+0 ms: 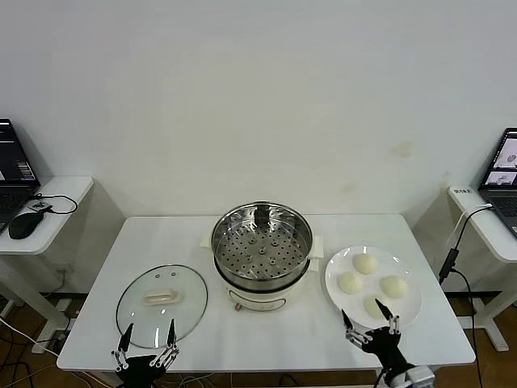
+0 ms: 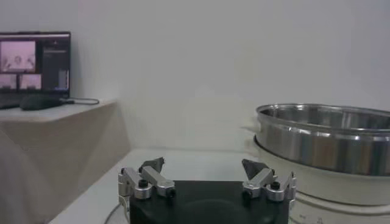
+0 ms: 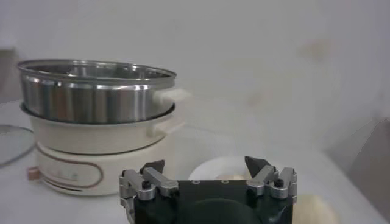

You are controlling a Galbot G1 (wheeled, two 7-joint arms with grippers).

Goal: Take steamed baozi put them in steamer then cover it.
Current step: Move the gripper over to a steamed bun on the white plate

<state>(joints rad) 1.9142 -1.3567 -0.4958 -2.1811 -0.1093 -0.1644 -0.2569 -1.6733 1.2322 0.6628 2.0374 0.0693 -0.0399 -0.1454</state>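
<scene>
The steamer [image 1: 260, 280] stands open at the middle of the white table, its perforated tray empty. Several cream-white baozi [image 1: 365, 263] lie on a white plate [image 1: 409, 310] to its right. The glass cover [image 1: 161, 297] lies flat to its left. My left gripper [image 1: 149, 330] hovers open at the table's front edge, just in front of the cover. My right gripper [image 1: 370, 317] is open over the plate's front rim, beside the nearest baozi [image 1: 376, 305]. In the wrist views both the left gripper [image 2: 203, 164] and the right gripper [image 3: 205, 164] hold nothing; a baozi [image 3: 314, 210] shows beside the right one.
Side tables flank the work table, each with a laptop [image 1: 16, 166] [image 1: 505, 166]; a mouse [image 1: 28, 222] lies on the left one. A cable [image 1: 451, 259] hangs off the right one. The steamer's wall [image 2: 323, 137] [image 3: 97, 91] rises well away from both grippers.
</scene>
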